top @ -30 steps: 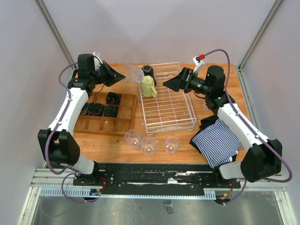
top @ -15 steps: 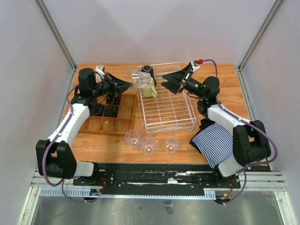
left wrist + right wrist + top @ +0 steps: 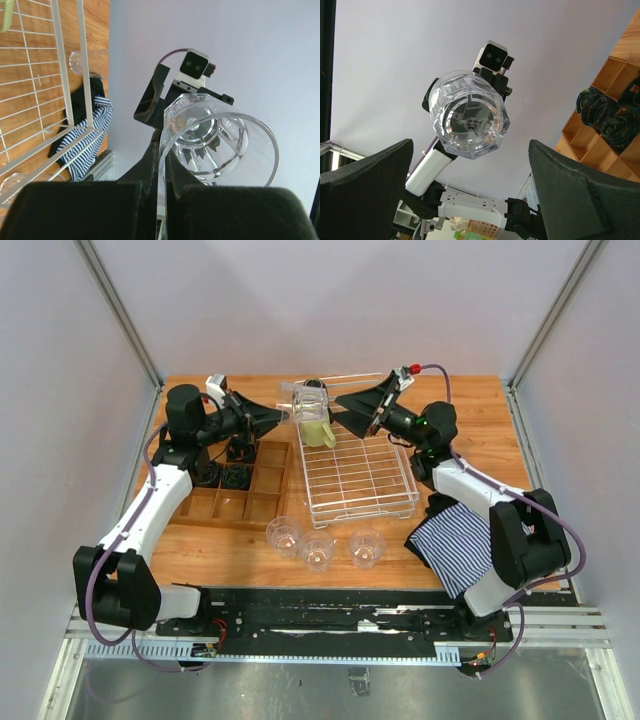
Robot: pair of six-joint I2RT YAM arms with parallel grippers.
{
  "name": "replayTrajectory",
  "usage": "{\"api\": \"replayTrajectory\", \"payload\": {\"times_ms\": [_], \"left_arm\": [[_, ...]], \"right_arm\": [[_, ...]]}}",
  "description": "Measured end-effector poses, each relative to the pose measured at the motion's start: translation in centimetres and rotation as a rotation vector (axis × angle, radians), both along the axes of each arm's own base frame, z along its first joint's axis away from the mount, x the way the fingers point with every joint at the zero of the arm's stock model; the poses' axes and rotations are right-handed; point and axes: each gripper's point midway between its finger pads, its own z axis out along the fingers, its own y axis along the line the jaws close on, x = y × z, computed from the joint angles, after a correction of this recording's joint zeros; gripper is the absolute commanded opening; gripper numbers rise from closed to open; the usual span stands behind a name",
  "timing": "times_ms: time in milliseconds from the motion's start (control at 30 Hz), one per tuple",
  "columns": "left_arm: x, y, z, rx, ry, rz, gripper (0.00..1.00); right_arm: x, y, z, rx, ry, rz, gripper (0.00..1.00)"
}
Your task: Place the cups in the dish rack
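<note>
My left gripper (image 3: pixel 281 416) is shut on the rim of a clear tumbler (image 3: pixel 310 404), holding it in the air over the back left corner of the white dish rack (image 3: pixel 365 512). In the left wrist view the fingers (image 3: pixel 161 150) pinch the tumbler's (image 3: pixel 220 140) wall. My right gripper (image 3: pixel 340 410) is open just right of it; its wrist view shows the tumbler's (image 3: pixel 469 114) base beyond the spread fingers (image 3: pixel 470 146). A pale yellow-green mug (image 3: pixel 318 431) stands in the rack. The black mug is mostly hidden behind the held tumbler. Three tumblers (image 3: pixel 318 550) stand in front of the rack.
A brown wooden compartment tray (image 3: pixel 262 508) with black items lies left of the rack. A striped cloth (image 3: pixel 462 540) lies at the front right. Another clear tumbler (image 3: pixel 82 61) stands on the table beyond the rack's right side.
My left arm has swung the tumbler rightward to above the rack's back corner. My right gripper has risen and moved left toward it, staying open.
</note>
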Motion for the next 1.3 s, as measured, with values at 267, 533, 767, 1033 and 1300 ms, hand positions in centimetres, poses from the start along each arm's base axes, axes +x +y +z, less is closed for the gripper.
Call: {"api": "replayTrajectory", "payload": {"times_ms": [267, 533, 767, 1033, 1300], "left_arm": [[-0.2, -0.4, 0.3, -0.017, 0.0, -0.007, 0.0], [-0.2, -0.4, 0.0, -0.02, 0.008, -0.006, 0.0], [-0.3, -0.6, -0.3, -0.027, 0.018, -0.007, 0.0], [-0.4, -0.6, -0.1, -0.034, 0.011, -0.01, 0.0], [-0.2, -0.6, -0.4, -0.035, 0.022, -0.001, 0.31]], "right_arm": [[0.1, 1.5, 0.2, 0.016, 0.007, 0.02, 0.99], [-0.1, 2.3, 1.5, 0.042, -0.021, 0.029, 0.96], [0.0, 3.3, 0.8, 0.049, 0.008, 0.048, 0.92], [-0.1, 3.5, 0.8, 0.059, 0.009, 0.055, 0.55], [0.2, 3.6, 0.3, 0.065, 0.027, 0.056, 0.24]]}}
